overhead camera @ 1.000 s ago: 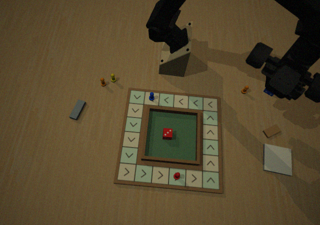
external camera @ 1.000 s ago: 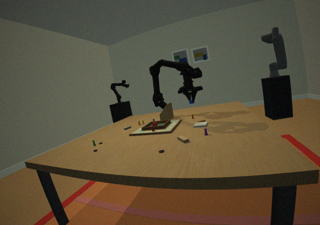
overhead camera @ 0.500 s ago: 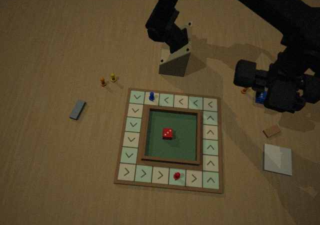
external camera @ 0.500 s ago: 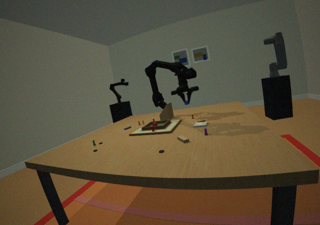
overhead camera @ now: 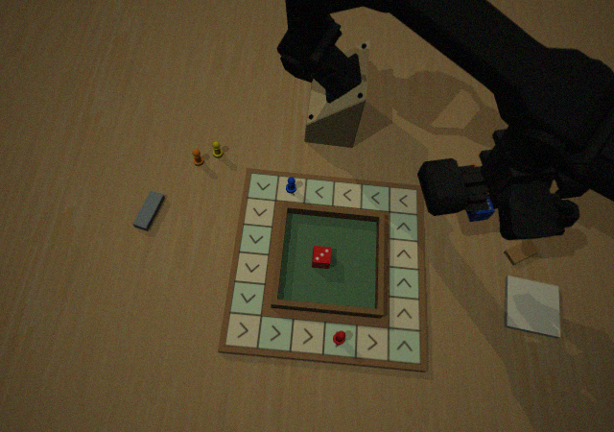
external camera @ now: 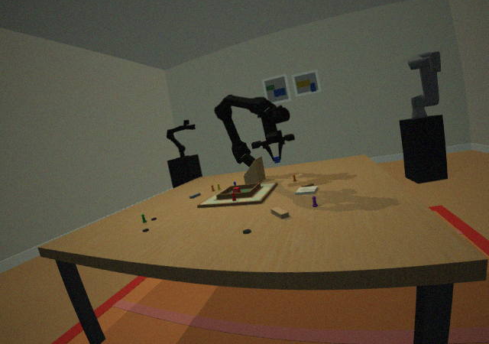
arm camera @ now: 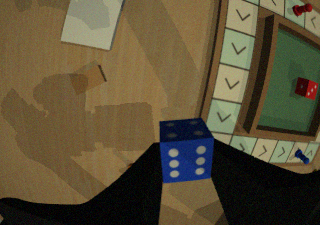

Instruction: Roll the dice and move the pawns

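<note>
My gripper [external camera: 276, 159] [arm camera: 183, 147] is shut on the blue die [overhead camera: 480, 210] [external camera: 276, 160] [arm camera: 186, 157] and holds it well above the table, to the right of the board [overhead camera: 322, 366] in the top view. The red die [overhead camera: 320, 257] [external camera: 236, 189] [arm camera: 306, 88] lies in the green tray [overhead camera: 354, 269] [arm camera: 285, 80] with three pips up. The red pawn [overhead camera: 339, 337] [external camera: 234, 196] [arm camera: 302, 9] stands on the near row, fourth square from the left. The blue pawn [overhead camera: 291, 185] [external camera: 234, 183] [arm camera: 302, 156] stands on the far row, second square from the left.
An orange pawn [overhead camera: 197, 157] and a yellow pawn [overhead camera: 217, 150] stand left of the board, near a grey block [overhead camera: 149, 211]. Right of it are a white square [overhead camera: 532, 305] [arm camera: 93, 19] and a brown block [overhead camera: 520, 252] [arm camera: 88, 79]. A purple pawn [external camera: 314, 201] stands nearer the exterior camera.
</note>
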Controlling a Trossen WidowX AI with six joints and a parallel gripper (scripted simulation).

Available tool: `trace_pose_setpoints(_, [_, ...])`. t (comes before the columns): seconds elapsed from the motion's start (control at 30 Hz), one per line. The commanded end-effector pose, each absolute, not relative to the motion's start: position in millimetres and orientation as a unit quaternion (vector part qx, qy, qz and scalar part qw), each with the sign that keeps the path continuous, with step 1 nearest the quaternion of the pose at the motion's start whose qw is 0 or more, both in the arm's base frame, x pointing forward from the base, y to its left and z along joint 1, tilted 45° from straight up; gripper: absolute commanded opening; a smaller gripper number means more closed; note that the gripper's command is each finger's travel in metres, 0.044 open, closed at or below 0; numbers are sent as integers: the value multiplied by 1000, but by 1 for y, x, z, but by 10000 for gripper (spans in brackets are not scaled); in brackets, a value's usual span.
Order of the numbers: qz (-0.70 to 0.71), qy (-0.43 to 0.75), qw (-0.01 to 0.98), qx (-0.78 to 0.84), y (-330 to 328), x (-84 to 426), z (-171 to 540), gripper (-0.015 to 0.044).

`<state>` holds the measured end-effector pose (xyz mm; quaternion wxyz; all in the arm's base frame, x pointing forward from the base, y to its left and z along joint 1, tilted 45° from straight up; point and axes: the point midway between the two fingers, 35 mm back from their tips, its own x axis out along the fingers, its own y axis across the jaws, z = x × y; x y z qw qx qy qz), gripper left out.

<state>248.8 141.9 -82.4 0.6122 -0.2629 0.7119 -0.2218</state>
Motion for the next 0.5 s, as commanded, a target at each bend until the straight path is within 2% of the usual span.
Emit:
trace_pose_setpoints(0.0, [-186, 721, 599, -295, 132, 256, -77, 0])
trace_pose_setpoints(0.47, [-46, 742, 530, -407, 93, 267, -55, 0])
